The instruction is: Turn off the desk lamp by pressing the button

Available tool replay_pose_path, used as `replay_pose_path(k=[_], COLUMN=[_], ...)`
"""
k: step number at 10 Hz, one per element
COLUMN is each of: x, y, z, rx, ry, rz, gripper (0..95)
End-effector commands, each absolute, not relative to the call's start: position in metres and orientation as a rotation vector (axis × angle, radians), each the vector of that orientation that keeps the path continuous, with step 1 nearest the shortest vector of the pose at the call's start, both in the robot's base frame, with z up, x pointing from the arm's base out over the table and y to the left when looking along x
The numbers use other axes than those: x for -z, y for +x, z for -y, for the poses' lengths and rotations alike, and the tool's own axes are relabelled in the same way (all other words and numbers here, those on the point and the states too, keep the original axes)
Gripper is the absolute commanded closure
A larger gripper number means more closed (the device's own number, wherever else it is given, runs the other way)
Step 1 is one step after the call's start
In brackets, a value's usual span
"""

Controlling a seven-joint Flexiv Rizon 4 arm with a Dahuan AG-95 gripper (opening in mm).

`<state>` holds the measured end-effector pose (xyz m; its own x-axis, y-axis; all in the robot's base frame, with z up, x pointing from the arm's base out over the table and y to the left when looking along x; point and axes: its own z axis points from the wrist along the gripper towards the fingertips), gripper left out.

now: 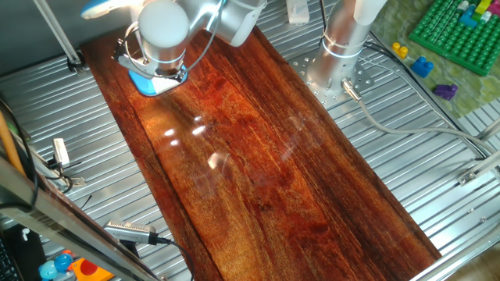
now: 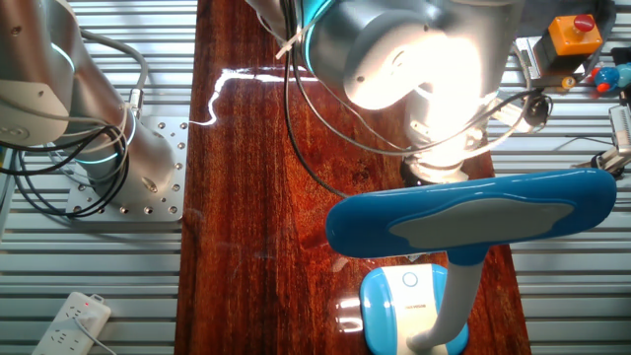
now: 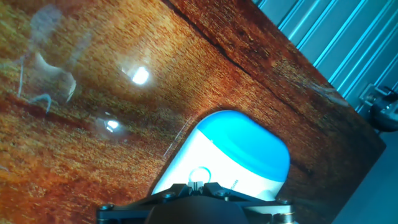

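Approach step: gripper (image 3: 196,190) hovers over the desk lamp (image 2: 409,296) base at the board's far-left corner, fingertip state unclear. Next comes a straight press on the round button (image 3: 199,176).

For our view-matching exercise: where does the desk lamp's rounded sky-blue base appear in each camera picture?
One fixed view: rounded sky-blue base at upper left, mostly hidden under the arm.
The other fixed view: bottom centre-right, below the lamp's head.
Hand view: lower centre-right.
Shared landmark: the glossy reddish wooden board it stands on.
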<state>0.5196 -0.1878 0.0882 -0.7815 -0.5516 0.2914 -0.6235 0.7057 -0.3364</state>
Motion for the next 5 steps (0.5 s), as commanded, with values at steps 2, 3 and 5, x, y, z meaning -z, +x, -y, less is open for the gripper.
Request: replay_pose_path(k=[2,3,5], x=[-0.0871,-0.0871,-0.0871], y=[0.5216,0.5216,0.5216], z=[0.1867,0.1867,0.1867], rx=[-0.621,-0.616,-0.605], ry=[0.903,0.888,0.847], rz=[2.760,2.757,2.752], gripper=[95.0,95.0,95.0])
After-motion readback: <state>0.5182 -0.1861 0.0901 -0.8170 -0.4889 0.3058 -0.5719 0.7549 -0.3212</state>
